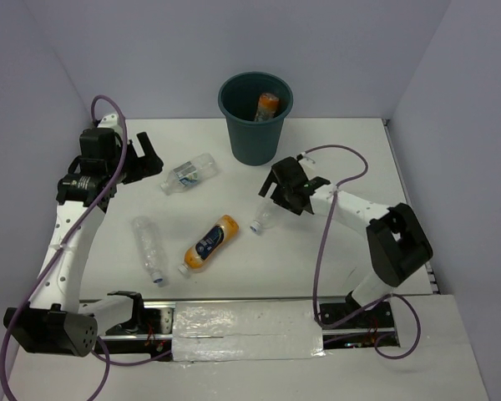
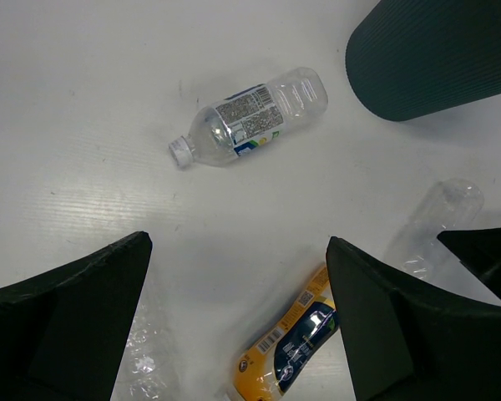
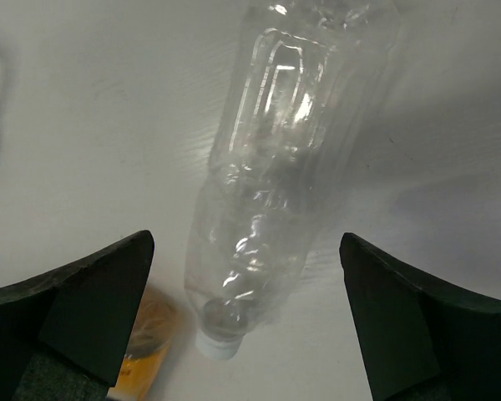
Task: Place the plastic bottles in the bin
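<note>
The dark teal bin (image 1: 234, 98) stands at the back centre with the short orange bottle (image 1: 267, 106) inside it. The large orange bottle with a blue label (image 1: 210, 243) lies mid-table. One clear bottle (image 1: 189, 173) lies near my left gripper (image 1: 147, 159), which is open and empty. Another clear bottle (image 1: 149, 248) lies front left. My right gripper (image 1: 277, 197) is open above the third clear bottle (image 3: 275, 192), with a finger on each side of it and its white cap (image 3: 217, 342) pointing toward the orange bottle (image 3: 146, 347).
White walls enclose the table on the left, back and right. The left wrist view shows the labelled clear bottle (image 2: 250, 117), the bin's wall (image 2: 438, 54), the orange bottle (image 2: 296, 347) and the right arm's clear bottle (image 2: 438, 221).
</note>
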`<state>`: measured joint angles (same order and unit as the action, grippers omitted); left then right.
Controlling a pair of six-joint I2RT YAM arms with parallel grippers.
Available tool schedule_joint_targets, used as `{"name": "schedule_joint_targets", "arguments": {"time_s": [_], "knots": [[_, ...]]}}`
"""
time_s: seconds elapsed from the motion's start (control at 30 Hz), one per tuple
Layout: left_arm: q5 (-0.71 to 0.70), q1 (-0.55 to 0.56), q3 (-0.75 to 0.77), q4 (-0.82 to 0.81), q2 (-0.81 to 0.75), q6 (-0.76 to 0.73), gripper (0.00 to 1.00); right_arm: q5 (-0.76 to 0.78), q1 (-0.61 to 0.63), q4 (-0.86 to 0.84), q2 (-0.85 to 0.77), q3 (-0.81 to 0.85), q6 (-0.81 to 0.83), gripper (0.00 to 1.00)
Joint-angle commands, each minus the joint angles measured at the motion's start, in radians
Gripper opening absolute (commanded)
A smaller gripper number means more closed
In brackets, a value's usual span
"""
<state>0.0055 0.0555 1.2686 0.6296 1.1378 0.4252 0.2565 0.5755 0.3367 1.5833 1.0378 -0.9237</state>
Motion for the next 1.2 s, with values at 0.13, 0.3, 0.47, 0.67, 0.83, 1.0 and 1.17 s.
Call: {"name": "schedule_joint_targets", "arguments": {"time_s": [0.13,0.3,0.47,0.67,0.83,1.0,1.17], "knots": [[-0.001,0.001,-0.012,-0.021,-0.006,0.015,0.99,-0.025,-0.003,-0.037,0.136,0.016,-0.113,1.0],[0.005,0.001,-0.02,-0.03,-0.003,0.021,0.99,-0.017,-0.005,-0.042,0.162,0.01,-0.125,0.7],[-0.001,0.0,-0.012,-0.031,0.002,0.015,0.99,0.102,-0.003,0.03,0.029,0.05,-0.072,0.44],[-0.001,0.001,-0.014,-0.039,0.011,0.03,0.99,0.332,-0.005,0.124,-0.138,0.267,0.095,0.43],[-0.001,0.001,-0.025,-0.039,0.013,0.034,1.0,0.489,-0.006,0.065,-0.083,0.533,0.324,0.45],[0.001,0.0,-0.022,-0.036,0.02,0.034,0.99,0.584,-0.011,0.016,0.171,0.933,0.509,0.46],[-0.001,0.0,-0.006,-0.028,0.03,0.034,0.99,0.612,-0.011,-0.086,0.407,1.295,0.664,0.48]]}}
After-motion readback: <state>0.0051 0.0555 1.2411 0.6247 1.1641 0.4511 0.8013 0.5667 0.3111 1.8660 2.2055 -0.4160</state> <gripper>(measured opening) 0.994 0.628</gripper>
